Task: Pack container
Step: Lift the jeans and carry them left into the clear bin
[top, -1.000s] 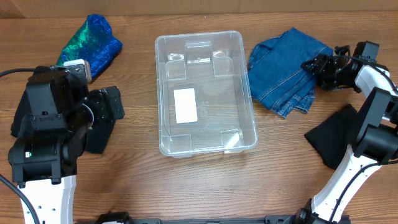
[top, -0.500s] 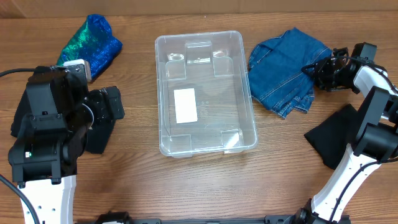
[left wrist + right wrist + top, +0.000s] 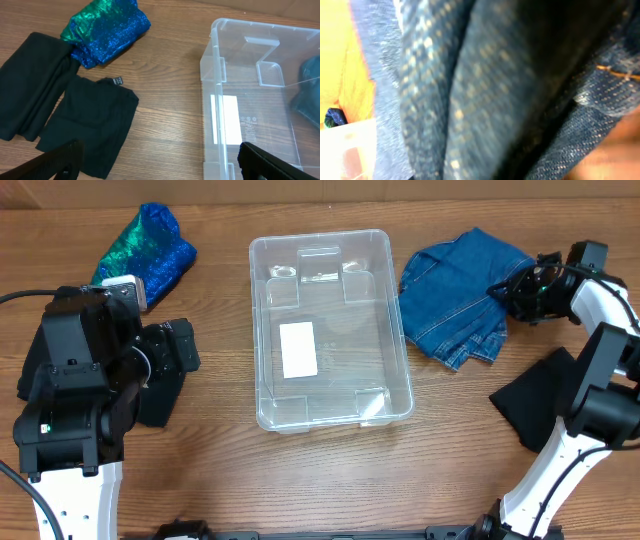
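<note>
Closest to me, my left gripper (image 3: 160, 162) hangs over the counter (image 3: 330, 480) with its two dark fingers (image 3: 60, 160) spread wide and nothing between them. Just beyond them, on my left, lie a squarish black cloth (image 3: 92, 125) with a small tag at its far edge and a long black cloth (image 3: 30, 100) beside it, the two touching. On my right, near that arm's base, a third black cloth (image 3: 530, 405) lies flat, partly hidden by the arm.

The container (image 3: 350, 370) stands upright in the middle of the counter, between my two arms, its long side running away from me and its white label (image 3: 298, 349) on the bottom, left of centre (from the left wrist camera it fills the right half of the view, apart from the black cloths).

Farther out on the right, a crumpled denim garment (image 3: 455, 295) lies just beside the container's far right corner. My right gripper (image 3: 518, 288) sits low at the garment's right edge. Its wrist camera shows only blurred denim pressed close; it is clenched on the cloth.

Farthest away, at the far left, a sparkly blue-green cloth (image 3: 150, 245) sits bunched, touching the far end of the long black cloth.
</note>
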